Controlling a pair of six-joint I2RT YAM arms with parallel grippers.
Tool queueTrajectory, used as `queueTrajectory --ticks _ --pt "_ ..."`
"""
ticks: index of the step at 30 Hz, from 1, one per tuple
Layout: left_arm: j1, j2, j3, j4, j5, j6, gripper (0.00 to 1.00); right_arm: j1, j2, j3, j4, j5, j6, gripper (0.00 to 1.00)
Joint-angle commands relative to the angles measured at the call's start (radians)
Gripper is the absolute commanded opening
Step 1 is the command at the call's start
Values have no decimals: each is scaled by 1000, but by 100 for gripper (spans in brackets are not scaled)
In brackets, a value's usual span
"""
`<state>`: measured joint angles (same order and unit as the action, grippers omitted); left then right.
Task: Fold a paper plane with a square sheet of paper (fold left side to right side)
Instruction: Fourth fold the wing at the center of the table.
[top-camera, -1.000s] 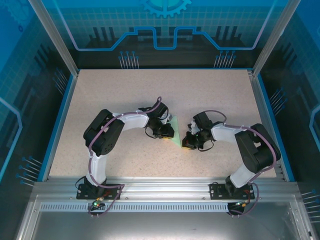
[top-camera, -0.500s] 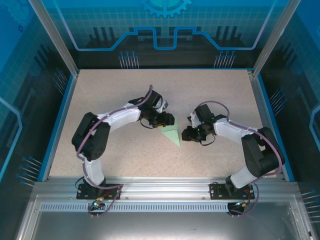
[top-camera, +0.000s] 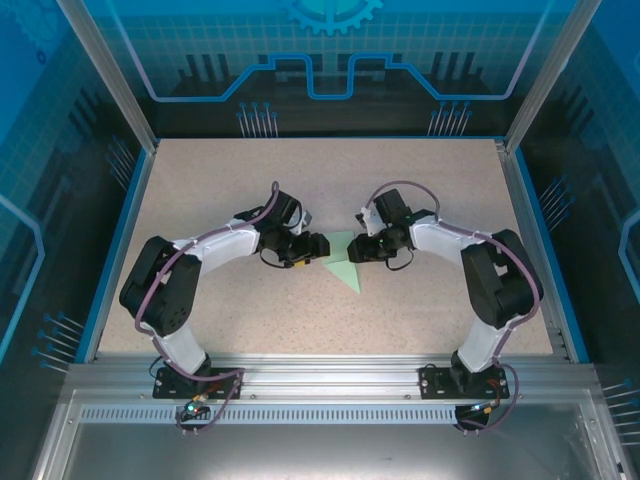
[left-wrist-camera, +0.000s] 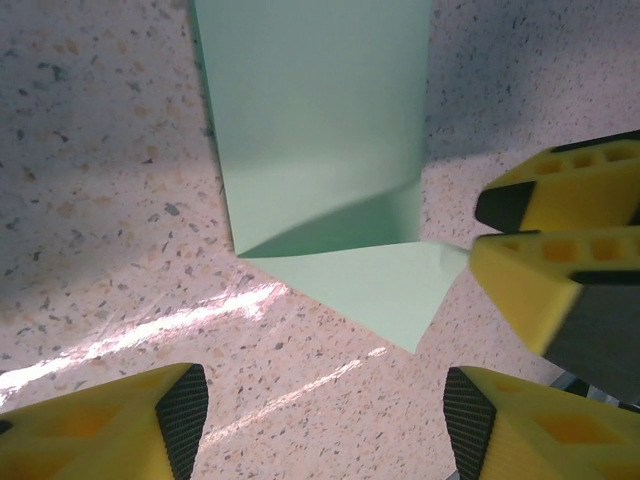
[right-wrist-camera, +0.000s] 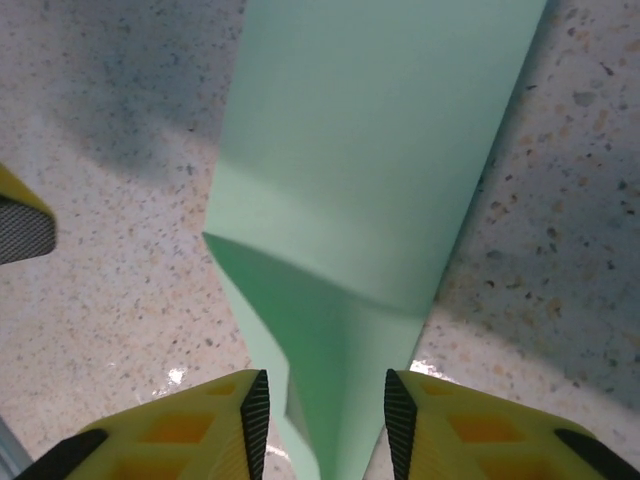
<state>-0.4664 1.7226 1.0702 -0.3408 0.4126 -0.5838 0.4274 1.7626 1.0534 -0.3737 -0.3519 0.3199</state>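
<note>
Top external view: the mint-green paper (top-camera: 343, 268), already folded into a pointed wedge, lies flat on the bench (top-camera: 420, 180) between the two claws. Its broad end is just beside both sets of fingertips and its point runs back toward the arm bases.

The left claw (top-camera: 318, 243) stands wide open and holds nothing. On its wrist camera the paper lies just ahead of its fingertips, with one folded corner lifting slightly off the bench.

The right claw (top-camera: 352, 250) is about half open, with a folded part of the paper between its pads. A sliver of bench shows between one pad and the paper's edge, so I judge that it straddles rather than pinches.

The paper looks very light, thin and limp, with springy creases. Its smooth face would likely skate across the bench under a sideways push. The best hold is probably a lifted flap edge or corner, pinched lightly while the other claw pins the body down. A hard squeeze would crumple it.
</note>
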Motion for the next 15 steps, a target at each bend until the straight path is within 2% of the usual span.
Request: queueTrajectory --ticks 1,3,10,15 --pt "2 11 -3 17 15 -15 68 16 23 25 -14 6 -29 33" --pt "2 17 -1 17 16 -15 68 17 28 25 -16 10 -32 29" --pt "1 44 3 24 24 -21 69 17 38 29 -25 15 -38 5" --pt "-1 68 11 49 47 -34 69 14 36 35 -40 34 -44 1"
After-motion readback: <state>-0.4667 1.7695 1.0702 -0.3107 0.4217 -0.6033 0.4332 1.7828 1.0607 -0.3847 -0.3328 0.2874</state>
